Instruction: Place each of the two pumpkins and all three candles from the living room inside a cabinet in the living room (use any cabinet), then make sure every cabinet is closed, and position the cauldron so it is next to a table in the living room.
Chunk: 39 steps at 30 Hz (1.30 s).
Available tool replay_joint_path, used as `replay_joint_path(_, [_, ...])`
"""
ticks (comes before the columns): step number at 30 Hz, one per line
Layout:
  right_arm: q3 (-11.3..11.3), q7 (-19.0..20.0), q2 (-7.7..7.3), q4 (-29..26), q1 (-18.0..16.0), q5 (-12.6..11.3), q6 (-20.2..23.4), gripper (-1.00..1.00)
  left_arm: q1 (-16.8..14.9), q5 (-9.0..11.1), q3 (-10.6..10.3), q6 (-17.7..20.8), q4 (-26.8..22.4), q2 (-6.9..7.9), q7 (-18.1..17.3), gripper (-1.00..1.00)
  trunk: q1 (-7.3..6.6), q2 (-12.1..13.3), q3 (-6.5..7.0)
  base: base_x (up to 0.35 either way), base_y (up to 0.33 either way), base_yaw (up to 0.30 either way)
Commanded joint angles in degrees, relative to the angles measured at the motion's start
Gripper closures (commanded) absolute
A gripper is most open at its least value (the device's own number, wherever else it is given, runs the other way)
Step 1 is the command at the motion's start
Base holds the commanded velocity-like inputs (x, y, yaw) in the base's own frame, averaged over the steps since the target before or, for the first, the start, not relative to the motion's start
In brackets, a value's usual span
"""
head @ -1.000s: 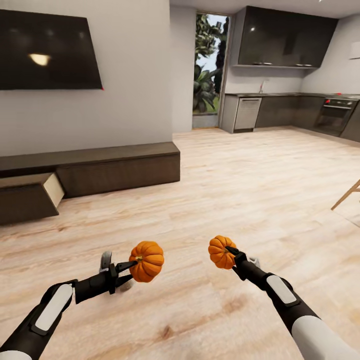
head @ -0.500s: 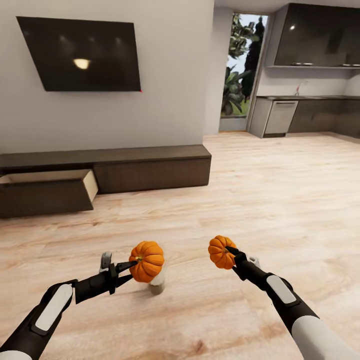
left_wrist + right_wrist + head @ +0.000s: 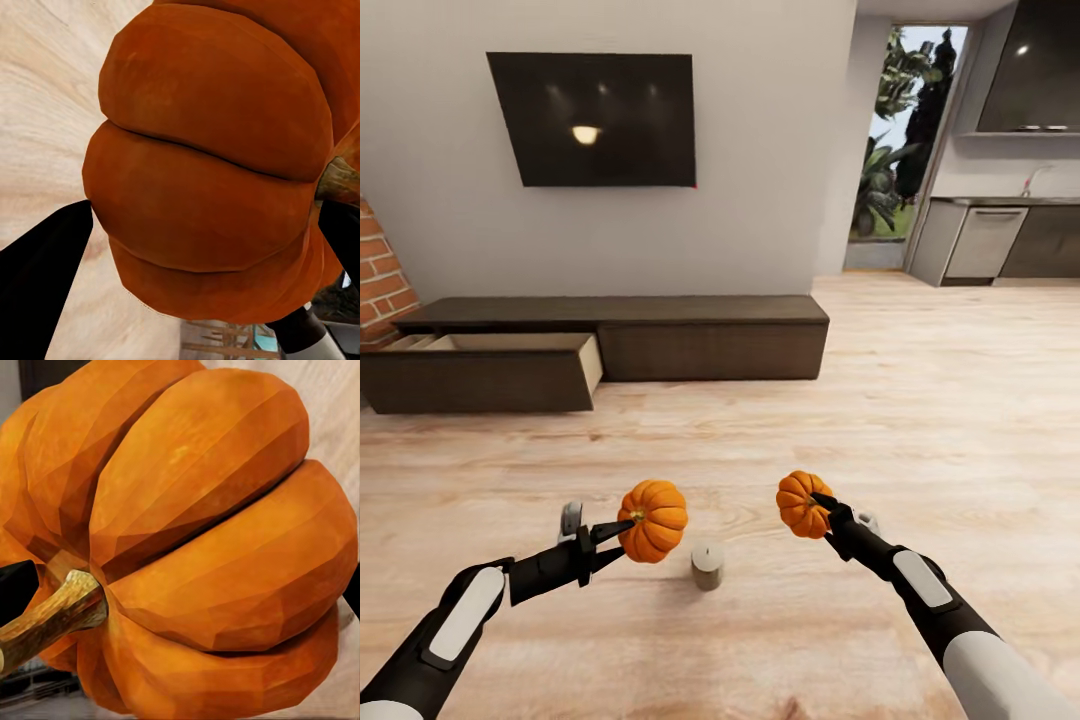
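My left gripper is shut on an orange ribbed pumpkin, held above the wooden floor; that pumpkin looms large in the left wrist view. A second pumpkin sits in my right gripper, which is shut on it by the stem; its stem and ribs show close in the right wrist view. A stubby beige candle stands on the floor between my two arms. The long dark-brown cabinet runs along the far wall, its left drawer pulled open with a pale interior.
A black TV hangs on the wall above the cabinet. Red brick shows at the far left. Grey kitchen units and a glass door lie at the back right. Wooden floor stretches between me and the cabinet.
The whole view has swung left, so the cabinet and TV now sit nearer the middle. The candle has come out from behind the left pumpkin. Both grippers keep their pumpkins.
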Motion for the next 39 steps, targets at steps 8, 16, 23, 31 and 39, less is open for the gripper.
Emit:
replay_joint_path(8, [-0.03, 0.06, 0.02, -0.05, -0.02, -0.57, -0.19, 1.00, -0.06, 0.77, 0.06, 0.49, 0.06, -0.08, -0.24, 1.00, -0.20, 0.07, 1.79, 0.000, 0.000, 0.275])
replay_joint_path(16, [1.41, 0.21, -0.03, -0.05, -0.02, -0.57, -0.29, 1.00, -0.06, 0.73, 0.06, 0.49, 0.15, -0.14, -0.24, 1.00, -0.40, 0.18, 3.84, 0.000, 0.000, 0.275])
replay_joint_path(23, [1.45, 0.17, -0.03, -0.05, -0.02, -0.57, -0.36, 1.00, -0.06, 0.84, 0.06, 0.49, 0.12, 0.06, -0.24, 1.00, -0.48, 0.22, 4.59, 0.000, 0.000, 0.166])
replay_joint_path(31, [1.45, 0.14, -0.03, -0.05, -0.02, -0.57, -0.38, 1.00, -0.06, 1.07, 0.06, 0.49, 0.06, 0.12, -0.24, 1.00, -0.48, 0.22, 4.60, 0.000, 0.004, 0.285])
replay_joint_path(39, [1.45, 0.06, -0.03, -0.05, -0.02, -0.57, -0.38, 1.00, -0.06, 1.08, 0.06, 0.49, 0.26, 0.18, -0.24, 1.00, -0.48, 0.22, 4.60, 0.122, 0.175, 0.292])
